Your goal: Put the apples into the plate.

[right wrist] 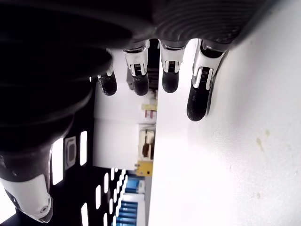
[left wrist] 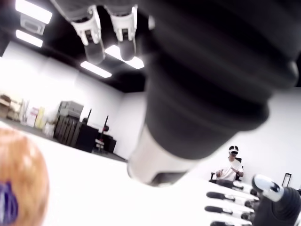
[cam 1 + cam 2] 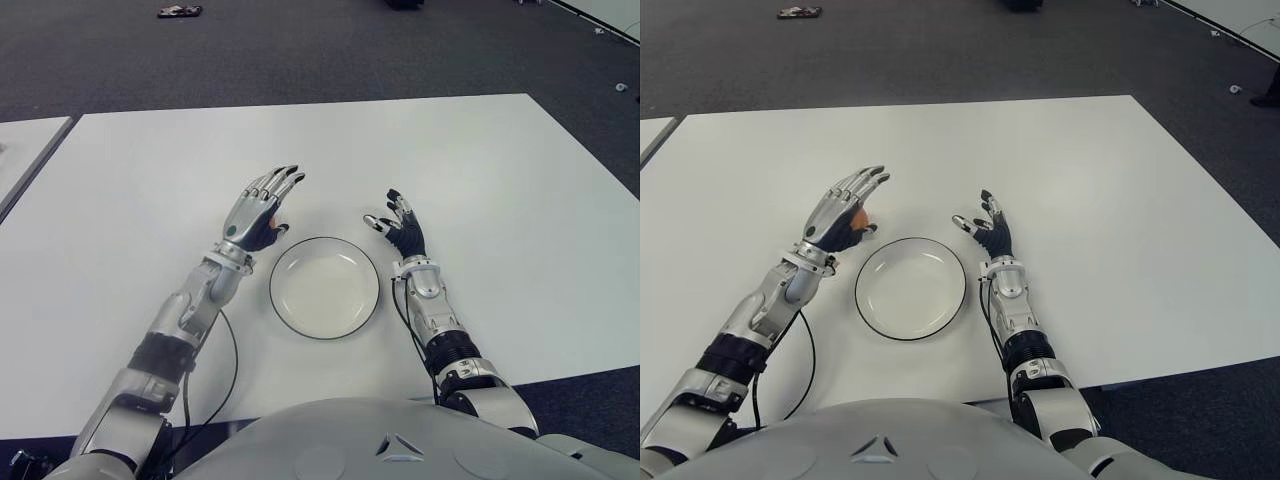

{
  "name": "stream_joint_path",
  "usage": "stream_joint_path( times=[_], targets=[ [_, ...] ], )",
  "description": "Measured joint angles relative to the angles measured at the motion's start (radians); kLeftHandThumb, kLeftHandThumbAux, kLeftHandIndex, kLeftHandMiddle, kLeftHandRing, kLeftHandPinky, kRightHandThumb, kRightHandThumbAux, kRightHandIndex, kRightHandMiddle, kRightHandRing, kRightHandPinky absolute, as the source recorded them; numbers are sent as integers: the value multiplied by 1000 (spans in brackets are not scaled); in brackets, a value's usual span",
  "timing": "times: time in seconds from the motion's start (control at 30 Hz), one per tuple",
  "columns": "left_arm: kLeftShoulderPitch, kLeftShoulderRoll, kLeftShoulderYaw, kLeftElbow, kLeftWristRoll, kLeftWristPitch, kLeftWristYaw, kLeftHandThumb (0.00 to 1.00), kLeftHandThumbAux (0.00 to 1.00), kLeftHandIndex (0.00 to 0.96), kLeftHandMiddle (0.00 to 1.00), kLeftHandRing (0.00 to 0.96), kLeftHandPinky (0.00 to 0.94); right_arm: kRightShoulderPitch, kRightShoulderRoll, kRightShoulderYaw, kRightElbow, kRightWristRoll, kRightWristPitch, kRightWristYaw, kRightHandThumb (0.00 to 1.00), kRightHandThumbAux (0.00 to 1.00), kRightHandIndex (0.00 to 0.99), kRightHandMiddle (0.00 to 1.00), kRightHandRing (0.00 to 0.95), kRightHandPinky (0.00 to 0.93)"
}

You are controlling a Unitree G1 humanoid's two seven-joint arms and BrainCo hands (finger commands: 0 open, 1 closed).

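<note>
**apple under left hand, plate bare**

left hand [image 3: 262,210], fingers spread and holding nothing, hovers at ten o'clock of the plate [image 3: 290,310]. the apple [image 3: 858,218], round, orange-skinned, glossy, peeks beneath its palm, nearer this hand. plate: white, shallow, dark-rimmed, on the matte white table [image 3: 500,180]. right hand [image 3: 400,228], fingers likewise extended and empty, at two o'clock.

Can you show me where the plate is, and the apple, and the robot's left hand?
Round white plate with dark rim [image 3: 365,262]: left eye view, rim.
Orange-red apple [image 2: 21,181]: left wrist view, skin.
Silver-black left hand [image 3: 258,212]: left eye view, hand's back.
</note>
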Motion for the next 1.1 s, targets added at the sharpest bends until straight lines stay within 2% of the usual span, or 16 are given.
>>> stream_joint_path(
  times=[0.3,0.63,1.1],
  targets=[
    [2,18,1,-4,-38,16,-56,136,406,0,0,0,0,-10,0,0,12,0,-1,-5,93,690,0,21,52,115],
    [1,25,1,2,-64,32,-66,135,407,0,0,0,0,-14,-2,0,19,0,-3,-6,93,694,0,18,47,104],
    [-54,26,11,130,-127,45,-67,140,372,0,0,0,0,-19,-9,0,25,0,-3,-4,89,678,0,11,39,94]
  ],
)
